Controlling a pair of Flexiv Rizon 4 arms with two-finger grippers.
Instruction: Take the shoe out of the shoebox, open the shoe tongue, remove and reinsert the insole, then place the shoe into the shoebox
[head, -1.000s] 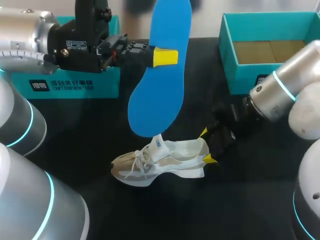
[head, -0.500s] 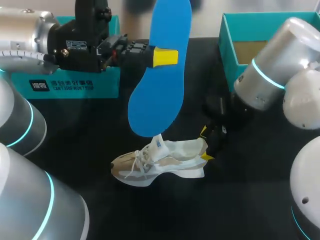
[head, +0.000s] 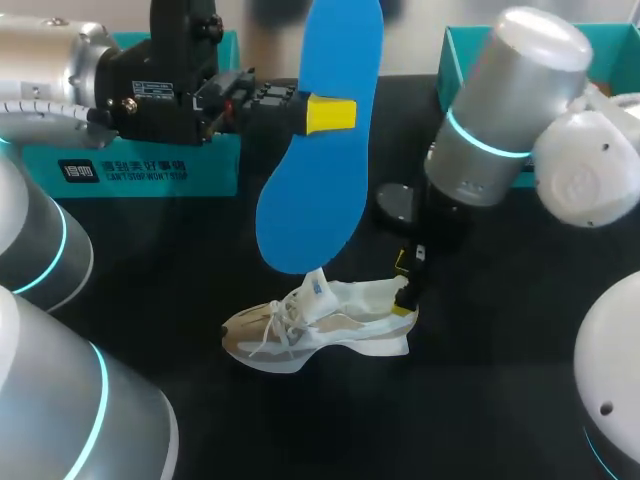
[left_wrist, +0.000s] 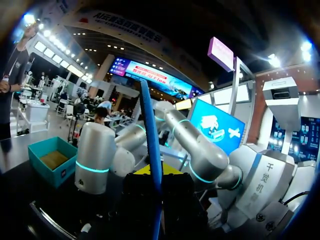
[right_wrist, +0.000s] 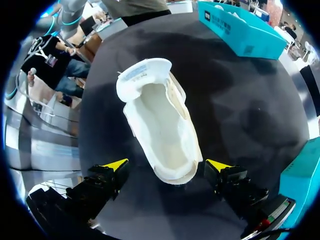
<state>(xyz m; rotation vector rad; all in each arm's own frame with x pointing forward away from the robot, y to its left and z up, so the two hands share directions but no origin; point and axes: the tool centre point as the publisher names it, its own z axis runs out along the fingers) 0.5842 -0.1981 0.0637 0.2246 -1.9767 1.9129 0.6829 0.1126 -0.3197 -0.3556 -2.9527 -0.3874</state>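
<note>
My left gripper (head: 330, 113) is shut on a blue insole (head: 318, 170), which hangs upright above the table with its toe end just over the shoe. In the left wrist view the insole (left_wrist: 151, 145) shows edge-on between the fingers. The cream and white shoe (head: 318, 322) lies on the black table (head: 160, 260), toe to the left, tongue pulled up. My right gripper (head: 405, 283) points down at the heel, open. In the right wrist view the shoe (right_wrist: 160, 120) shows its empty inside, and its heel lies between the spread yellow tips of the right gripper (right_wrist: 167, 166).
The teal shoebox (head: 450, 62) stands at the back right, partly hidden by my right arm. Another teal shoebox stands at the back left, behind my left arm; it also shows as the open box beyond the shoe's toe.
My right arm has swung in toward the middle and turned its gripper down over the shoe's heel. The left arm with the insole has not moved.
</note>
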